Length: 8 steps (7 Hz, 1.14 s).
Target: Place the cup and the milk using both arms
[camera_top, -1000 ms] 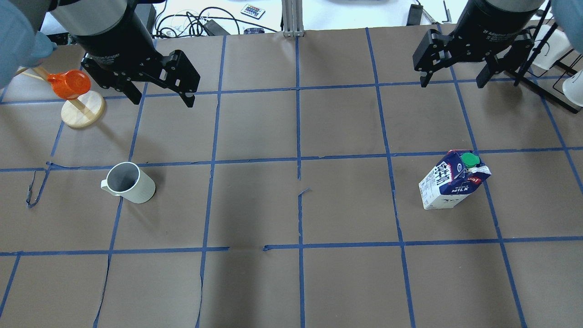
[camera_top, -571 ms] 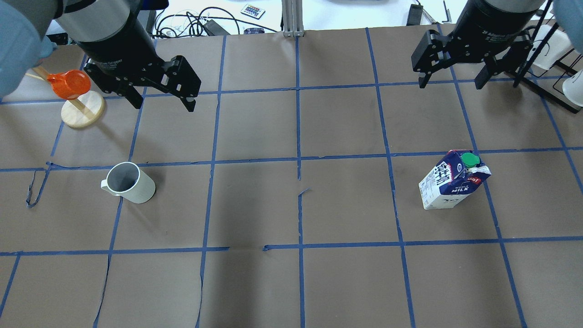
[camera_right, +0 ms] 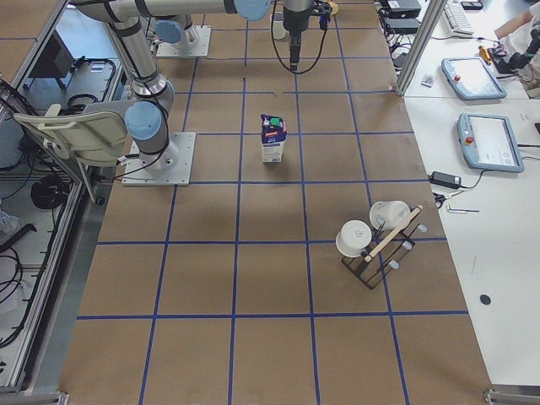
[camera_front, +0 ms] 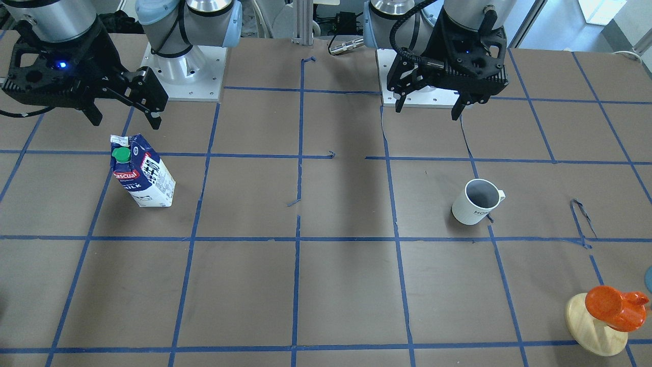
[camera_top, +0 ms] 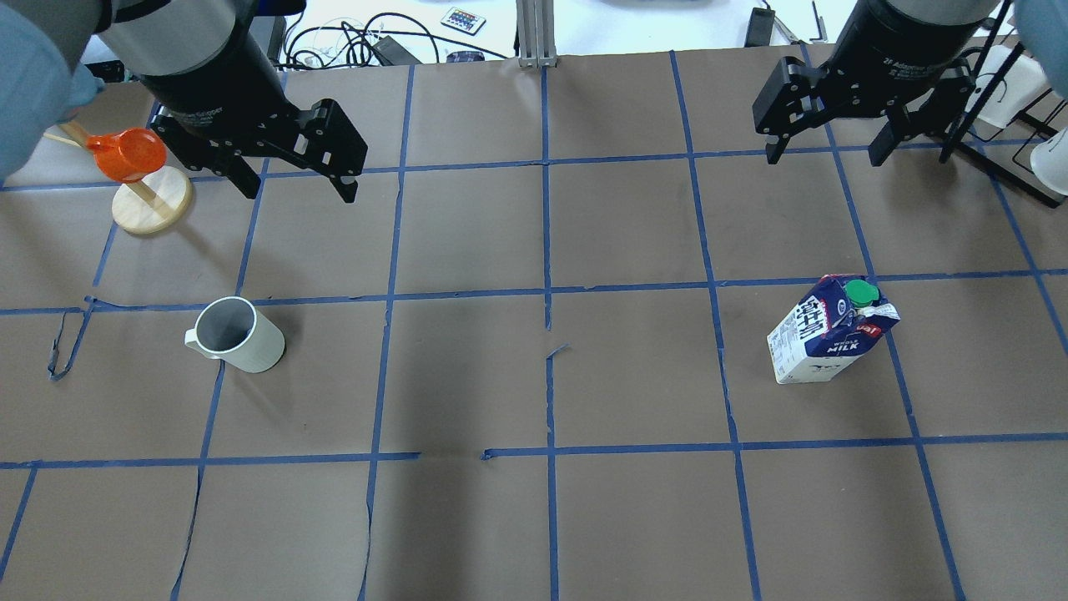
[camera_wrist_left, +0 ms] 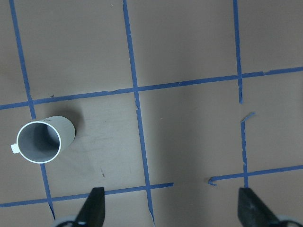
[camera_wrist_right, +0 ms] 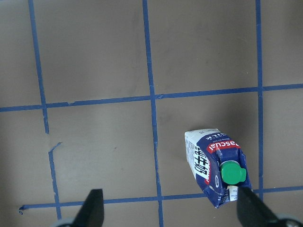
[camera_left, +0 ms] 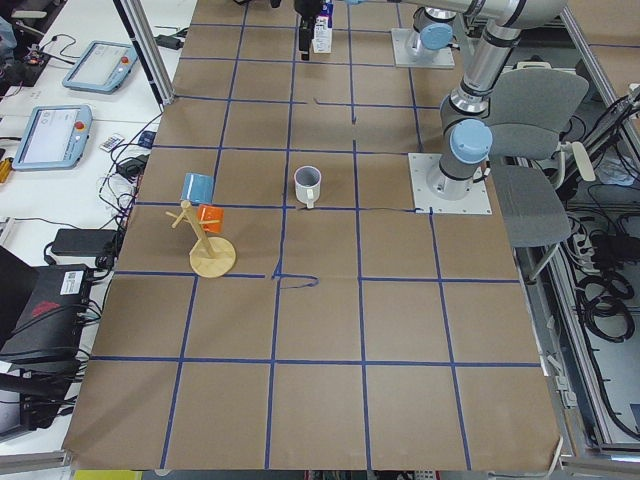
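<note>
Left gripper (camera_top: 299,190) and right gripper (camera_top: 824,157) hover with fingers spread wide.
The cup (camera_top: 238,335) stands upright below the left one (handle turned away from the milk (camera_top: 830,330)), the upright carton below the right, well apart.

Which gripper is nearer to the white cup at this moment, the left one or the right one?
Left. The left gripper hangs open, high over the cup's half of the table, not touching it. The right gripper hangs open over the other half, on the milk's side.
</note>
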### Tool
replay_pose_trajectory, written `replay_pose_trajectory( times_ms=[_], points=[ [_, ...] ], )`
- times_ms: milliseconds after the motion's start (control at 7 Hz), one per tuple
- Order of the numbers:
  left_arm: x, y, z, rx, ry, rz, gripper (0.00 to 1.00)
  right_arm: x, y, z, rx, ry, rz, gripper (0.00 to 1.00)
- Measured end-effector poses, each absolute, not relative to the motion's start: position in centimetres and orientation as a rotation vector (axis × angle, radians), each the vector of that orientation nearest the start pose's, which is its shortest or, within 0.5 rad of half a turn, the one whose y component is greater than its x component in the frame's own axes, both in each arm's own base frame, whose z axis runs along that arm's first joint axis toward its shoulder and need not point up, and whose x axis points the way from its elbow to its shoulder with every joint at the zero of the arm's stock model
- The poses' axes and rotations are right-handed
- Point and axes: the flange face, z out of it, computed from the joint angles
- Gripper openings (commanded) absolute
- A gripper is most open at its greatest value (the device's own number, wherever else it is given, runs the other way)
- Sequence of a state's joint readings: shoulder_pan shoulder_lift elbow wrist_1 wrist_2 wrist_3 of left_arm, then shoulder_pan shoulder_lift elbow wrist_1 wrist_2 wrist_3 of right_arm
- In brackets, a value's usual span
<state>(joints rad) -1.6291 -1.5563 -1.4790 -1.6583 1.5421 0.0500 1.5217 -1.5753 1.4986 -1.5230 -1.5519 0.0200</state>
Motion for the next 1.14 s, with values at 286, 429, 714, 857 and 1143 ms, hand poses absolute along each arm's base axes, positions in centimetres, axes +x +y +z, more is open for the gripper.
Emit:
replay_pose_trajectory(
  times_ms=[286,429,714,857,1143],
  points=[
    [-16.40,-47.60,53.27,0.172,3.164,-0.034,1.00,11.13,-49.74,52.12,0.107,3.119,-0.045,1.00],
    [-16.38,-47.60,53.37,0.170,3.164,-0.037,1.00,11.17,-49.72,52.17,0.106,3.118,-0.047,1.00],
    [-16.34,-47.61,53.40,0.169,3.164,-0.038,0.91,11.22,-49.70,52.03,0.104,3.118,-0.042,1.00],
    [-16.33,-47.61,53.37,0.168,3.164,-0.037,0.90,11.24,-49.68,51.88,0.103,3.119,-0.036,1.00],
    [-16.32,-47.58,53.33,0.168,3.164,-0.034,1.00,11.23,-49.64,51.46,0.103,3.123,-0.021,1.00]
  ],
)
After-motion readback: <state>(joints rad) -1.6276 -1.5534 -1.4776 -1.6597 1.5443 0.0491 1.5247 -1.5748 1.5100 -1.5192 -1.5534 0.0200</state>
